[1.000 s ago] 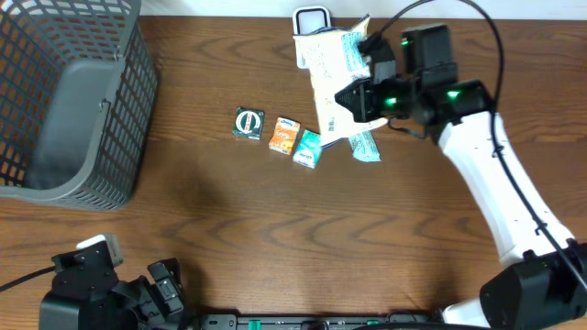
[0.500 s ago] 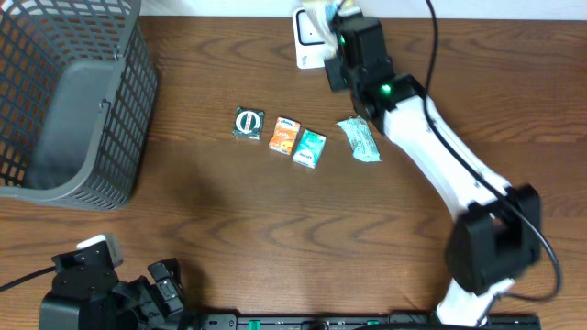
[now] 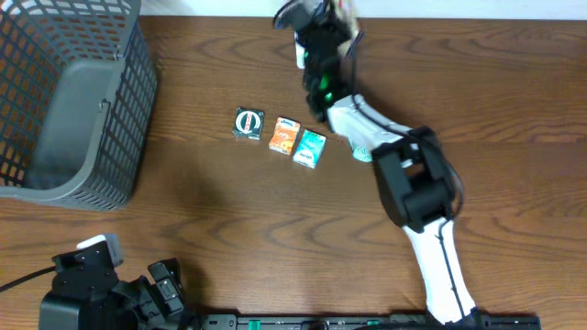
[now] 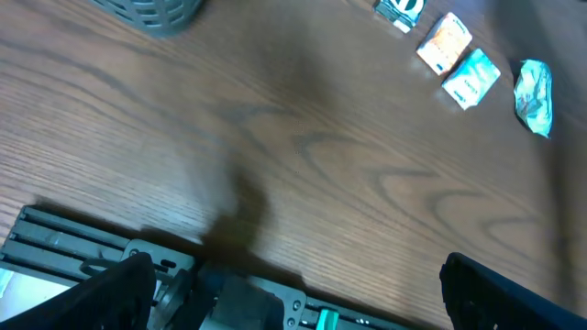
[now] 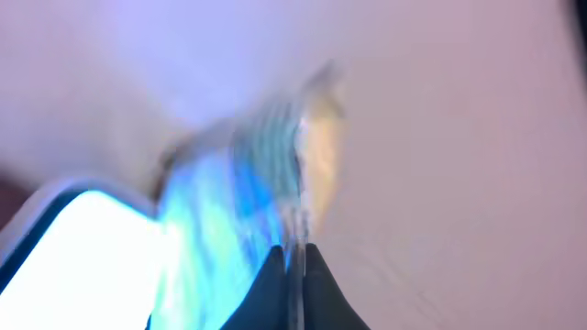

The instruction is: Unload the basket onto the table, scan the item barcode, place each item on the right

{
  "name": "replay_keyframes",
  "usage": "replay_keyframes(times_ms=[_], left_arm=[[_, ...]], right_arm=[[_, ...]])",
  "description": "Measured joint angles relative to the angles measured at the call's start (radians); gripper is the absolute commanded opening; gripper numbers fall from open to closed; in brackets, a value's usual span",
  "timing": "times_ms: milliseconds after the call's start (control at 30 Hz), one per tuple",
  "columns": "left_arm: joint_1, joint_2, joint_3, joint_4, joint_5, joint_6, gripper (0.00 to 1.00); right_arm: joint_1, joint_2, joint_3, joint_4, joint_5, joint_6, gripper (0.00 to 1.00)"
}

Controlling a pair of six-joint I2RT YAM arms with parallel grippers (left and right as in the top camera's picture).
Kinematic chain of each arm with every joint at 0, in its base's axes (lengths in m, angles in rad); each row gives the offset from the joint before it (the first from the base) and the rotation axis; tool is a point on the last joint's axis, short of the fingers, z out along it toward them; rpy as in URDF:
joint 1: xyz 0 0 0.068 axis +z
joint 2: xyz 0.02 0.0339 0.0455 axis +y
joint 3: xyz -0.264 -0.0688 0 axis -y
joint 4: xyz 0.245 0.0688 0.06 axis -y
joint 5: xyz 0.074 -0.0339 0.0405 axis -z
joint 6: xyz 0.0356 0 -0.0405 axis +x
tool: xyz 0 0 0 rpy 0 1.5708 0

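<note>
Brown wood desk point(image 3: 229, 220) in the overhead view. Grey basket point(image 3: 69, 101) sat far left. Green box point(image 3: 248, 123), orange packet point(image 3: 284, 134) and teal packet point(image 3: 309, 148) lay in a row mid-desk, with a crumpled wrapper point(image 3: 360, 150) just beside them, partly under the right arm. Right hand point(image 3: 321, 23) was at the far edge, over the white scanner point(image 3: 299, 53); its load was too blurred to make out there. Left hand was parked at the near left corner.

Left wrist: left hand point(image 4: 298, 266) was spread wide and held nothing, bare desk under it.

Right wrist, heavy blur: right hand was pinched tight on a thin blue-and-cream held packet point(image 5: 266, 192), raised just beside the glowing scanner window.
</note>
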Motion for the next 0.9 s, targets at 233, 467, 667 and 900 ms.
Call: replay_keyframes(times_ms=[233,467,667,900], left_arm=[[0.0,0.0,0.0,0.0,0.0,0.0,0.97],[0.0,0.0,0.0,0.0,0.0,0.0,0.98],[0.0,0.0,0.0,0.0,0.0,0.0,0.98],[0.0,0.0,0.0,0.0,0.0,0.0,0.98]], right_arm=[[0.054,0.024,0.0,0.088,0.027,-0.128,0.01],[0.053,0.02,0.0,0.113,0.168,-0.147,0.01],[-0.011,-0.033,0.0,0.098,0.385,-0.062,0.01],[-0.145,-0.176,0.007,-0.187,0.563,0.076,0.01]])
